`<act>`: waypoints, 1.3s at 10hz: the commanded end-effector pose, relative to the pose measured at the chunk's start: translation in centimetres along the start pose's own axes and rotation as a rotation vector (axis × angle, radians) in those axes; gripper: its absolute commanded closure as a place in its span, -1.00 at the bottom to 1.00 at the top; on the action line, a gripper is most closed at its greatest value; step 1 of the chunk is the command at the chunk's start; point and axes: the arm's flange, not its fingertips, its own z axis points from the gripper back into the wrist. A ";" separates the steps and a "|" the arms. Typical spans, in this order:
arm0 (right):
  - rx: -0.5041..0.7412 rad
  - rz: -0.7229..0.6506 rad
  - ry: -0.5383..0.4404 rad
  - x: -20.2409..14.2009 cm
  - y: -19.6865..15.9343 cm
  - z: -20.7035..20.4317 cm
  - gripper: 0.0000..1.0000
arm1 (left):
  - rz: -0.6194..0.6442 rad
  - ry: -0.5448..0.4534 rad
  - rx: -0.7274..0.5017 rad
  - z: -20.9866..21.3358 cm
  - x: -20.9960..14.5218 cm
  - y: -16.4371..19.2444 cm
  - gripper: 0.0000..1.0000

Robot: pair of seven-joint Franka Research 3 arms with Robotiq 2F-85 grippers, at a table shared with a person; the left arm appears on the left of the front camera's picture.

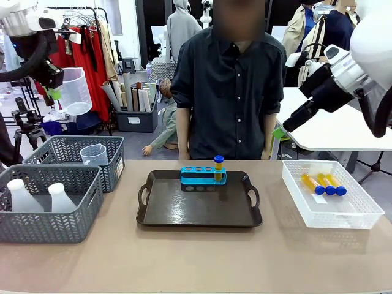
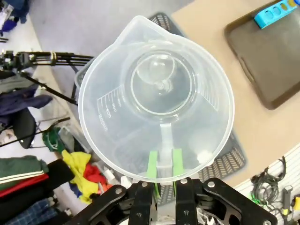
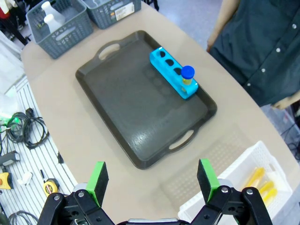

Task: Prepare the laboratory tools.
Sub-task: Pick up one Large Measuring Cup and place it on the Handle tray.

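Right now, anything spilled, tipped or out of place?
Nothing stands out. The rack stands upright on the dark tray with one tube in an end hole; three tubes lie side by side in the white tray, no spill. The left gripper holds the empty beaker aloft by its handle.

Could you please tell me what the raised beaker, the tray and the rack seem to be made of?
Beaker: clear plastic, likely; see-through with moulded scale marks.
Tray: dark glossy plastic, probably; it reflects light, moulded handles.
Rack: bright blue matte plastic, by its even colour.
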 end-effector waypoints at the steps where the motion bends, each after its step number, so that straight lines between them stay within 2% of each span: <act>1: 0.015 -0.002 -0.015 0.1 0.0 0.1 -1.00 | 0.010 0.004 -0.002 -0.1 -0.1 0.0 1.00; 10: 0.015 -0.002 -0.015 0.1 0.0 0.1 -1.00 | 0.010 0.004 -0.002 -0.1 -0.1 0.0 1.00; 13: 0.015 -0.002 -0.015 0.1 0.0 0.1 -1.00 | -0.083 0.018 -0.003 0.6 0.6 -0.9 1.00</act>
